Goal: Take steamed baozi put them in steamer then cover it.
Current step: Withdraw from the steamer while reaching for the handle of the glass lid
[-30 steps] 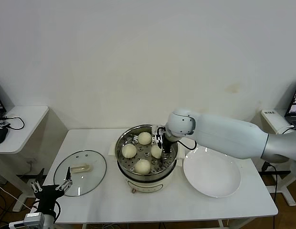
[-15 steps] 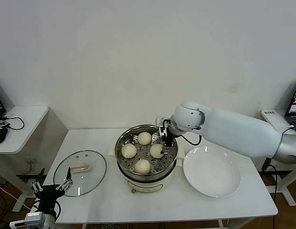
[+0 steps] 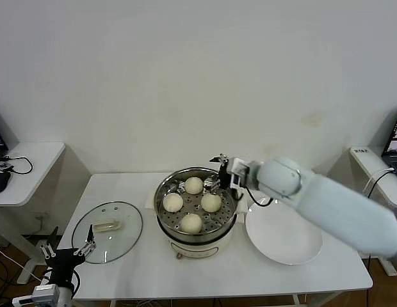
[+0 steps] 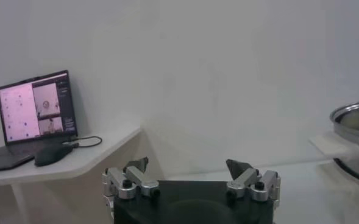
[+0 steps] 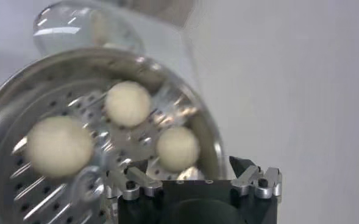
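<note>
The steamer (image 3: 161, 217) stands mid-table with several cream-white baozi in it, among them one at the back (image 3: 194, 185) and one at the right (image 3: 211, 202). My right gripper (image 3: 219, 171) hovers open and empty just above the steamer's back right rim. In the right wrist view, the right gripper (image 5: 188, 164) has a baozi (image 5: 178, 148) below its spread fingers, and the steamer floor (image 5: 51, 189) holds two more. The glass cover (image 3: 107, 230) lies flat on the table to the steamer's left. My left gripper (image 3: 70, 252) (image 4: 188, 164) waits open off the table's front left corner, near the cover.
A flat white plate (image 3: 285, 233) lies to the right of the steamer, under my right forearm. A side desk (image 3: 29, 157) stands at the left, with a laptop (image 4: 36, 109) and mouse (image 4: 54, 153). Another desk edge (image 3: 371, 160) shows at the far right.
My right gripper opened off the right-hand baozi, leaving it in the steamer. It then rose and drew back toward the steamer's back right. The left arm has stayed still.
</note>
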You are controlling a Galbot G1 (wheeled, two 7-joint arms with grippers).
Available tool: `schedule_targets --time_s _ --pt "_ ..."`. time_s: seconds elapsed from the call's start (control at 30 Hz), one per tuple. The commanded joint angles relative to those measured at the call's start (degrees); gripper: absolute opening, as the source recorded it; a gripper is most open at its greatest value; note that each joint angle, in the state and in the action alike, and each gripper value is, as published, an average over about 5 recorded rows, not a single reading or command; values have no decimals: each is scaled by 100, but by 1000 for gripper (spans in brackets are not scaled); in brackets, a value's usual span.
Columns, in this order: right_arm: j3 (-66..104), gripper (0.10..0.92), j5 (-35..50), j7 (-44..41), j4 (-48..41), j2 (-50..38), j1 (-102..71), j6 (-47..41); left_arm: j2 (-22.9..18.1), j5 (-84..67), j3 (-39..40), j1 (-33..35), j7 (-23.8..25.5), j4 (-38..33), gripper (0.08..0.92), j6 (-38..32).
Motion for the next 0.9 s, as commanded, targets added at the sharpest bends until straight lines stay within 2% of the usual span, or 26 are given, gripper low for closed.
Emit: schedule_targets --time_s 0.03,0.2,0.4,0.53,0.7,0.9 --pt "5033 823 -1346 1082 732 727 -5369 2766 1 60 41 -44 12 171 823 -75" --pt "6350 823 -1576 722 796 2099 -6602 3854 36 494 217 -160 39 429 823 -233" --pt "7642 823 -1267 145 831 3453 -7408 4246 266 1856 306 -325 254 819 823 -464" --pt "7951 823 -1075 159 966 3602 -7803 4142 580 3644 192 -406 354 1153 823 -534" --pt "8269 823 -1082 327 1195 3688 -8007 3914 930 6041 28 -707 389 1910 823 -868" --pt "8448 823 -1098 433 1354 3868 -8201 3777 1007 7721 289 -1196 411 2669 823 -1123"
